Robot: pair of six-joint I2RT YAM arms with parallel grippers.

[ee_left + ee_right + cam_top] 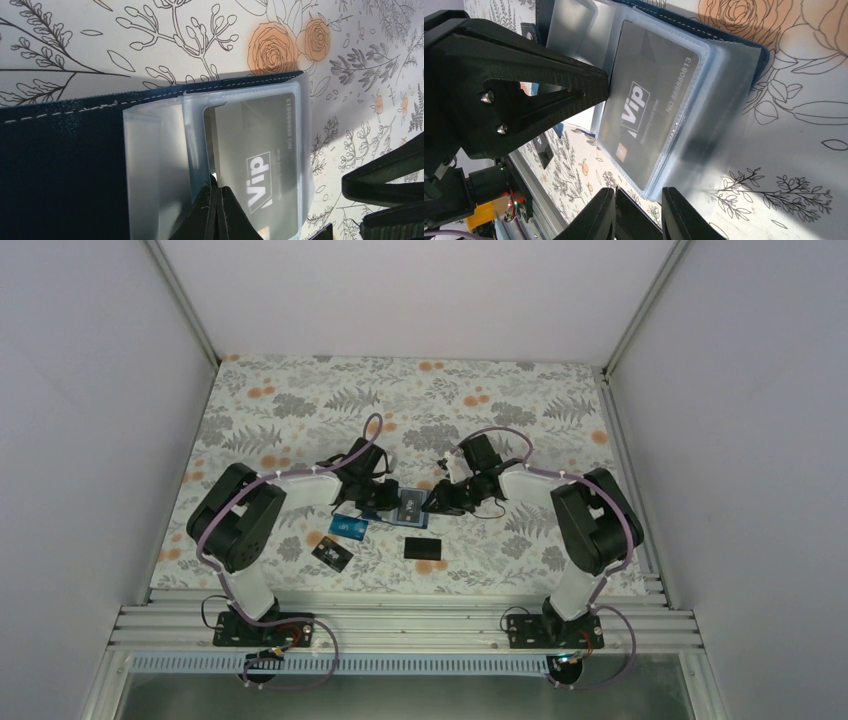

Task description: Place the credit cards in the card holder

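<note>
One floral-printed tabletop (300,410) carries everything, with two arms bolted at its near edge: the left arm (240,515) and the right arm (590,515), both bent inward toward the middle.

One card holder (60,165) lies opened flat between the two claws, its dark navy cover underneath and its clear plastic sleeve (155,165) spread on top.

The credit cards number four. One black card marked "Vip" (649,100) sits inside the clear sleeve. The other three lie on the tabletop, nearer the arm bases than the holder: one teal-blue card (350,528) just beside the holder's left corner, one black card with light markings (332,555) a little nearer and further left, and one plain black card (424,547) near the holder's front edge.

The left claw (216,192) has its fingers pressed together, their tip touching the edge of the sleeve beside the Vip card. Whether any plastic is pinched between them cannot be told.

The right claw (638,194) stands slightly apart at the sleeve's opposite edge, gripping nothing.
</note>
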